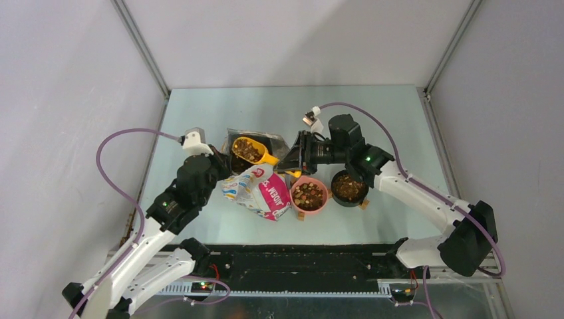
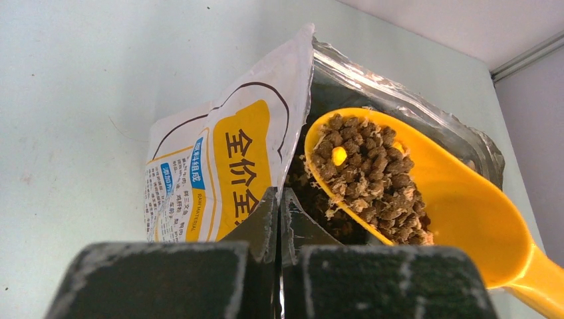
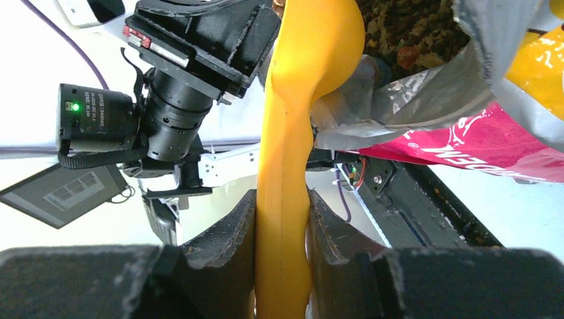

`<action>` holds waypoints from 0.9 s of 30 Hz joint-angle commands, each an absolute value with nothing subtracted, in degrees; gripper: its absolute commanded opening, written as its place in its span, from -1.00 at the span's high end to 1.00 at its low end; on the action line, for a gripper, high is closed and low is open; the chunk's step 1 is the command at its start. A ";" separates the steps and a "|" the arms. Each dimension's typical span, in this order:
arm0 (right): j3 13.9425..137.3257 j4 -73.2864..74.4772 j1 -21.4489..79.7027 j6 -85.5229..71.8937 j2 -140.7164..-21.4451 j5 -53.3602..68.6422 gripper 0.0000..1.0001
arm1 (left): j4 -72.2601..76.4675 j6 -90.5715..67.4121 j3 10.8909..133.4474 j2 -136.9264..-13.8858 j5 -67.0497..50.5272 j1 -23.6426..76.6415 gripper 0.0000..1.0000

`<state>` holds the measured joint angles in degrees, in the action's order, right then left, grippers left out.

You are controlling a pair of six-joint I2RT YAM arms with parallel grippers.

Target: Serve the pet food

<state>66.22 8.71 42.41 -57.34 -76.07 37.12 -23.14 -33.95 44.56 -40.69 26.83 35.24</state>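
Soft, even overhead light keeps all three views bright with faint shadows, though the right wrist view blows out white at nine o'clock, the foil of the bag (image 2: 219, 153) glints at one o'clock, and fingers (image 2: 159, 279) and scoop (image 3: 286, 219) blur at six o'clock.

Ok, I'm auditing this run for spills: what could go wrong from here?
1. The scoop is heaped with pet food to its rim; carried tilted in the right gripper, pellets may fall onto the table.
2. The pink bowl already looks full, so another load might overflow.
3. The left gripper pinches only the bag at its edge; a slip could let the mouth sag shut.
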 commanded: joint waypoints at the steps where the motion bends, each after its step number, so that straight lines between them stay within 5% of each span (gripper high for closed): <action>1: 63.94 1.19 41.93 -60.02 -72.67 37.45 1.00 | -23.68 -32.87 43.88 -40.25 26.84 35.16 1.00; 18: 43.78 -23.30 37.68 -74.92 -64.21 41.11 1.00 | -23.34 -33.09 43.46 -39.38 25.64 35.16 1.00; 27: 35.00 -55.51 37.33 -86.74 -71.83 44.03 1.00 | -23.37 -33.05 43.43 -39.31 25.49 35.15 1.00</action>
<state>37.93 -33.93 37.54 -79.55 -68.77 41.19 -22.98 -33.98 44.03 -39.57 26.50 35.24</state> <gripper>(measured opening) 0.314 0.006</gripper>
